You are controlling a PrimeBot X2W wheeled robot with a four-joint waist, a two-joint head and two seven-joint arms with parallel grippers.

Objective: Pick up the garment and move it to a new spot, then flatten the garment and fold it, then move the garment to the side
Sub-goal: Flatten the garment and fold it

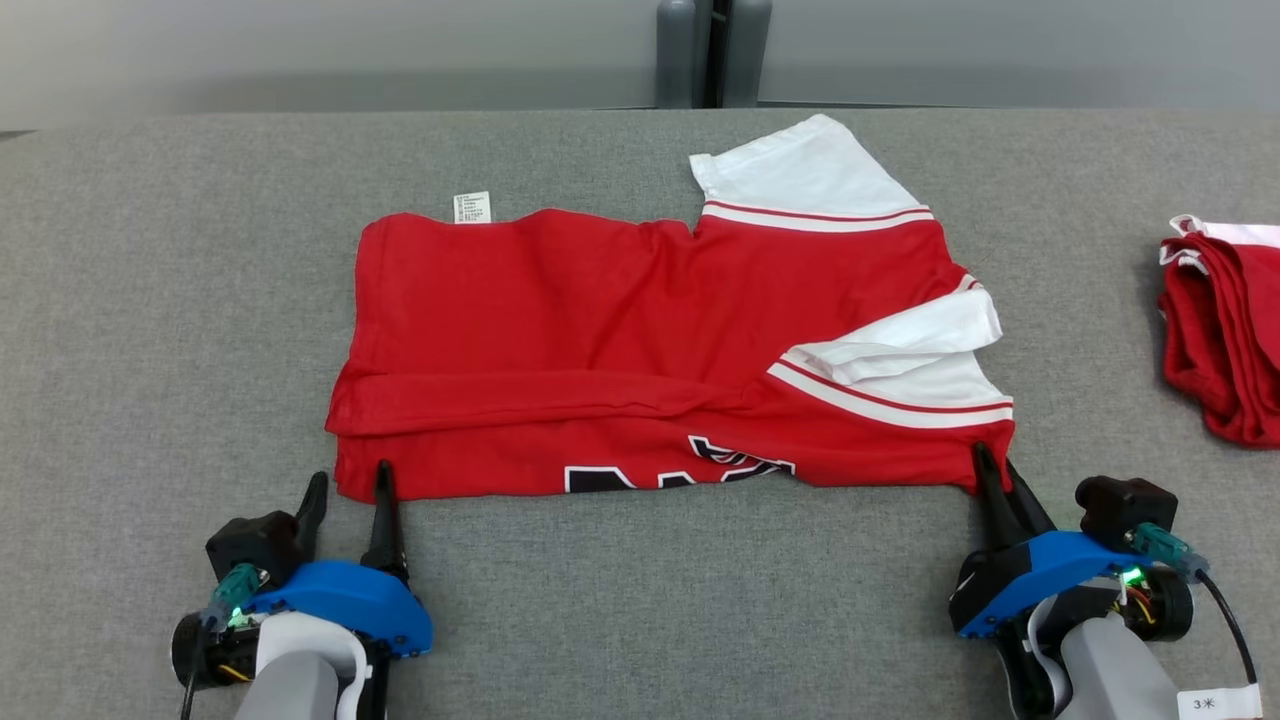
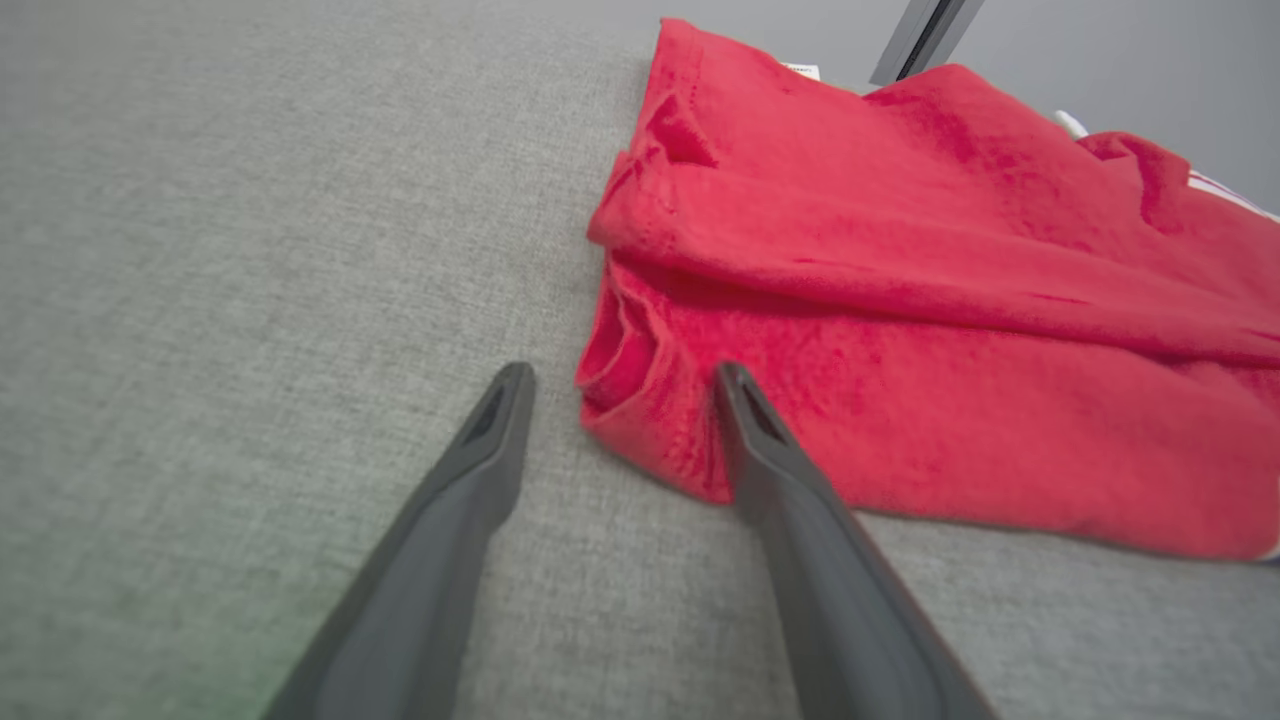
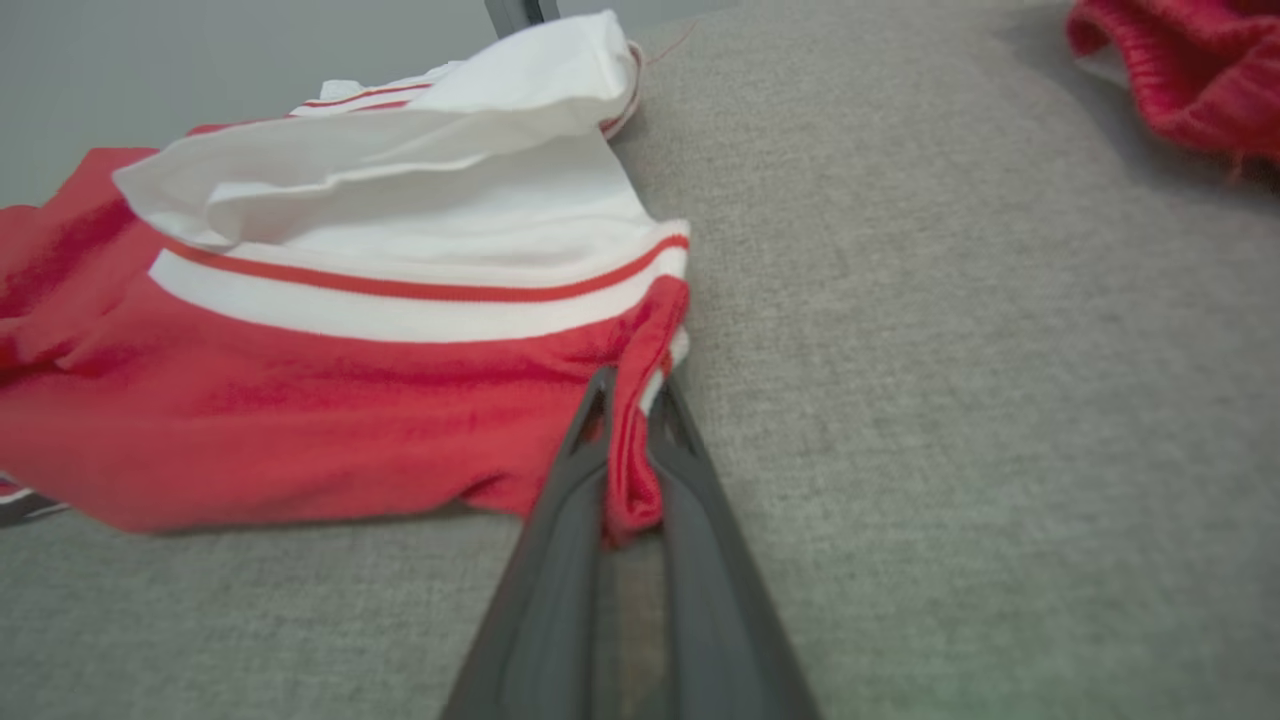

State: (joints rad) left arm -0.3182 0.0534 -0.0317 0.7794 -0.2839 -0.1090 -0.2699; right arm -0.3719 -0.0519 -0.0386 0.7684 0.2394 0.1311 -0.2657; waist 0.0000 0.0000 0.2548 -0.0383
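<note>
Garment [image 1: 620, 330], a red and white jersey, lies partly folded on the bench [image 1: 150, 300]: soft, light, limp cloth. Right gripper [image 1: 993, 460] is clenched on its near right corner. Left gripper [image 1: 350, 476] gapes wide, straddling the near left corner, likely the matching hold. Another red cloth [image 1: 1225, 330] lies at the right edge.

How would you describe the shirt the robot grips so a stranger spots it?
On the grey table, look at the middle. The garment lies spread wide there, red with white striped sleeves. Unlike the bunched red pile at the right edge, it shows a small white label on its far edge.
</note>
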